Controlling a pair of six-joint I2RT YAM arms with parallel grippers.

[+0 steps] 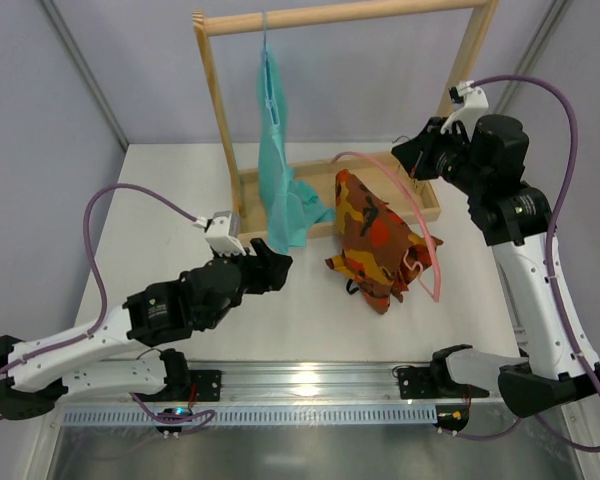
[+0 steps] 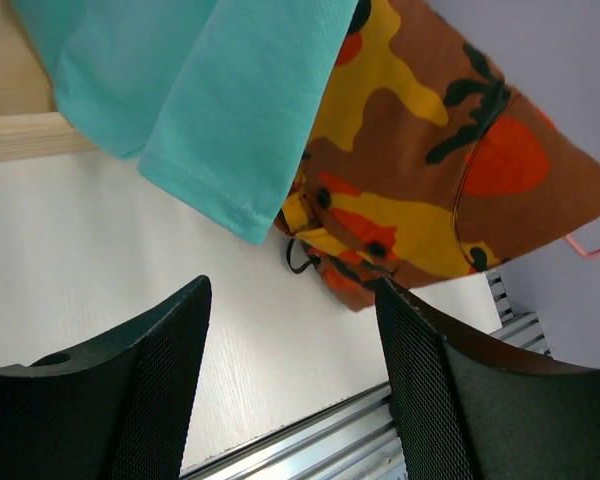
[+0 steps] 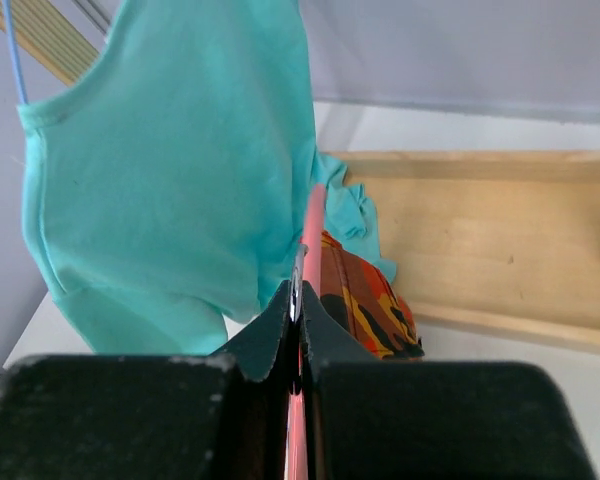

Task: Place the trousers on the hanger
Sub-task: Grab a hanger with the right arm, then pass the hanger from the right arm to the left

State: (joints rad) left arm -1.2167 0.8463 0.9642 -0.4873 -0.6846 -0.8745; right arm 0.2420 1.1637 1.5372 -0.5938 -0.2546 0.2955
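White worktop (image 1: 160,220) with a wooden rack (image 1: 217,110) at the back, teal garment (image 1: 277,170) hanging off its top bar. Trousers (image 1: 375,235) are draped over the pink hanger (image 3: 311,215), just in front of the rack's base and right beside the teal hem. Right fingers (image 3: 270,330) are clamped on the hanger near the rack's right post. Left fingers (image 2: 170,340) are spread apart, holding nothing, in front of the rack.

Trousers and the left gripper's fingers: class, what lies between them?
Bare table between the left gripper and the trousers, shown in top and left wrist views; the teal garment hangs just beside.
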